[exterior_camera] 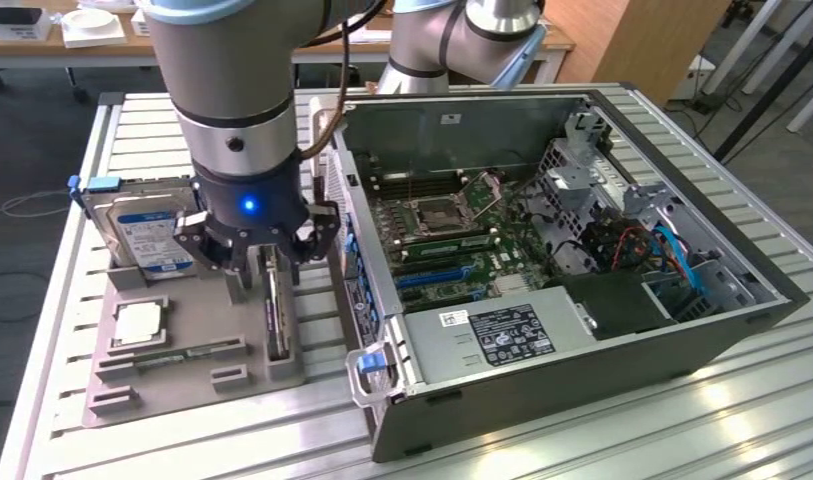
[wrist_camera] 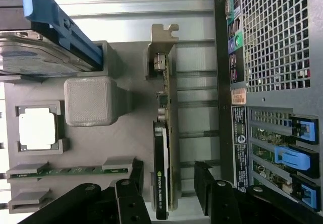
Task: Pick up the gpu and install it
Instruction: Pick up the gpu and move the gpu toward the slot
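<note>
The gpu [exterior_camera: 277,322] stands on its long edge in a slot of the grey holder tray [exterior_camera: 193,385], beside the open computer case [exterior_camera: 726,330]. In the wrist view the gpu [wrist_camera: 162,133] shows as a thin black-faced card with a metal bracket at one end. My gripper [exterior_camera: 267,268] hangs right over the card's near end and is open. Its two black fingers [wrist_camera: 132,181] straddle the card with a gap on each side, and my gripper [wrist_camera: 169,183] holds nothing. The motherboard's blue expansion slot [exterior_camera: 444,274] lies inside the case.
On the same tray are a silver hard drive [exterior_camera: 142,232] with a blue bracket, a processor chip [exterior_camera: 137,322] and a green memory stick [exterior_camera: 179,353]. The case's rear wall [wrist_camera: 272,82] stands close beside the card. A second arm's base [exterior_camera: 460,40] is behind the case.
</note>
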Robot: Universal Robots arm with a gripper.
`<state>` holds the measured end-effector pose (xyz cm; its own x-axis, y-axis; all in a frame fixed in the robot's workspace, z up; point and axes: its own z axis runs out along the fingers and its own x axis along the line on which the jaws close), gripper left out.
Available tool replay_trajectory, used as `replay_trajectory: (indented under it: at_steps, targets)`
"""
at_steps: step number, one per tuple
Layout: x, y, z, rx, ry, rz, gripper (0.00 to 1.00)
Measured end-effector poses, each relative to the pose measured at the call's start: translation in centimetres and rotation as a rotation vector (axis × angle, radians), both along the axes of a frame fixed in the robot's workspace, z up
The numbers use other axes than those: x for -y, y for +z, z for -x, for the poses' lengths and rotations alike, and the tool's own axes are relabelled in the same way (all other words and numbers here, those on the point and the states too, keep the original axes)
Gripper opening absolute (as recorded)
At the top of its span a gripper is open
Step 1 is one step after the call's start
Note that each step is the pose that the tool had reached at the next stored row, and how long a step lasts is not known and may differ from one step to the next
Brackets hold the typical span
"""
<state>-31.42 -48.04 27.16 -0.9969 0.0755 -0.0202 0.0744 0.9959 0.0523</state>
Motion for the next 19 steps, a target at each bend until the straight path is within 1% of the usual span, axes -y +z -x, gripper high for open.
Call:
replay_trajectory:
  at_steps: [7,19]
  targets:
    - [0.04,-1.15,0.0,-0.0023,0.000,-0.0077,0.53]
    - [0.05,-3.07,-0.1,-0.0070,0.000,-0.0182,0.53]
